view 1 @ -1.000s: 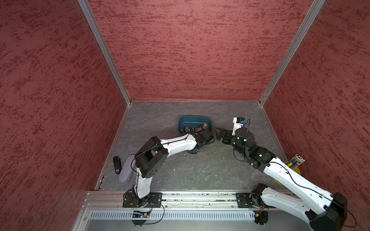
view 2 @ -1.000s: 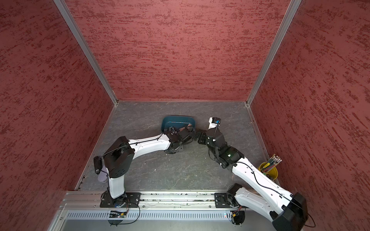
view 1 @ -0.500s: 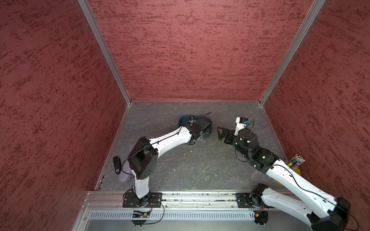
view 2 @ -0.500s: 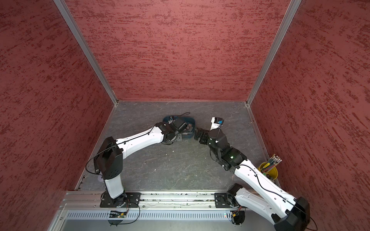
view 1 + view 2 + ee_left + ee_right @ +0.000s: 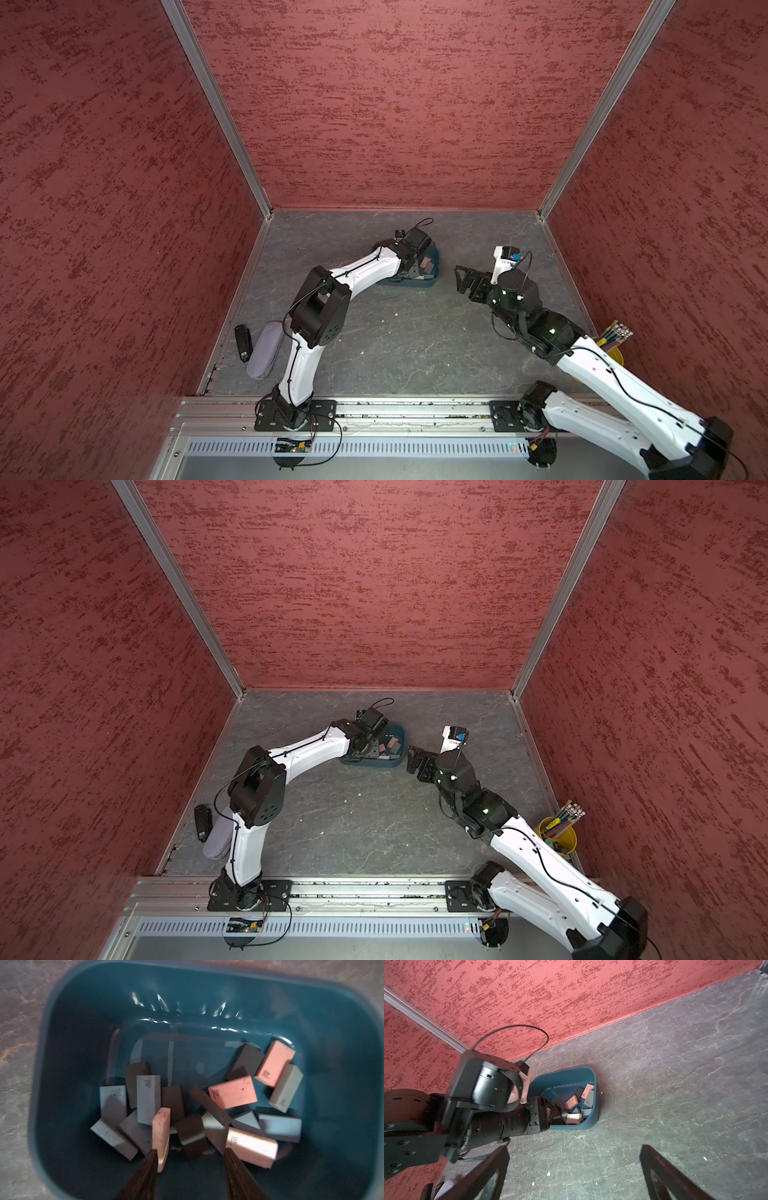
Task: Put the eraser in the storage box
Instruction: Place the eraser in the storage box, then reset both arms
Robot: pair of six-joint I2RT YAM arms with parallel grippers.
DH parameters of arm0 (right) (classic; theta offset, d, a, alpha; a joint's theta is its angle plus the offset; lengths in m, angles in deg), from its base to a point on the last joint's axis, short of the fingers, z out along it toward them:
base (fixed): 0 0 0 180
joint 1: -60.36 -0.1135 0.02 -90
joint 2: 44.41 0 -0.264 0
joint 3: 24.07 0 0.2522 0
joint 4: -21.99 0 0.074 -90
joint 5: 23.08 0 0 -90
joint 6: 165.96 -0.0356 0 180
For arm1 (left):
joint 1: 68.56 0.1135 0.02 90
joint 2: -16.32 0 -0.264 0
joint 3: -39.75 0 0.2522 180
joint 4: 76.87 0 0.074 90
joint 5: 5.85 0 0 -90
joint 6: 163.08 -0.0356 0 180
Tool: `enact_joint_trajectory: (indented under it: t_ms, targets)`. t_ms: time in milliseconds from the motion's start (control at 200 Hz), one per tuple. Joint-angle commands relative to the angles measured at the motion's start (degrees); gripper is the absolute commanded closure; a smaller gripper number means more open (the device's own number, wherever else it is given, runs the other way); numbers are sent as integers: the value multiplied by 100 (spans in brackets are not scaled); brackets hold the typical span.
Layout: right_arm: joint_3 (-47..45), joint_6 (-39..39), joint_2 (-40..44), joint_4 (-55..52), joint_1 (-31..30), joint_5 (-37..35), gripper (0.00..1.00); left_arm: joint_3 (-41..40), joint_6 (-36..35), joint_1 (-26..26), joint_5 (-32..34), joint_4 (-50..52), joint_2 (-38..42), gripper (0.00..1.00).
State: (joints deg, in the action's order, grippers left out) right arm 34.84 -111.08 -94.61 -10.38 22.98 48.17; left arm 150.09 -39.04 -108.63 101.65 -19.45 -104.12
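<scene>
The storage box, a dark teal tub, sits at mid-back of the floor in both top views and holds several pink, white and dark erasers. My left gripper hangs just above its inside, open. A pink eraser stands on edge among the others, leaning against one finger; the other finger is well clear of it. My right gripper is open and empty over bare floor, just right of the box.
A yellow cup of pencils stands by the right wall. A grey pouch and a small black device lie by the left wall. White crumbs dot the floor.
My left arm swung from beside the box to over it and its jaws widened, freeing the pink eraser. The right gripper drew back slightly to the right.
</scene>
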Motion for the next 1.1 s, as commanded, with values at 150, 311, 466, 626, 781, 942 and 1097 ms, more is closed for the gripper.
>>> enact_joint_trajectory:
  t_ms: [150,311,466,626,781,942,1097]
  targets:
    - [-6,78,116,-177,20,-291,1,145,-128,48,-215,-181,369,24]
    - [-18,116,174,-136,21,-506,1,140,-473,-24,-144,-372,1116,0]
    - [160,323,107,-123,21,-871,1,-64,-977,-18,36,-317,1924,0]
    - [171,579,-108,143,29,-1578,1,-939,-1006,272,53,-364,2879,0]
    - [162,1088,-546,690,109,-2059,1,-1797,-934,759,-119,-485,3566,0]
    - [-156,1716,-856,1748,522,-2479,1,-2590,-1051,1152,-144,-645,4074,0]
    - [-627,2228,-1235,2947,1115,-2241,1,-3030,-1254,1557,-150,-733,4257,0]
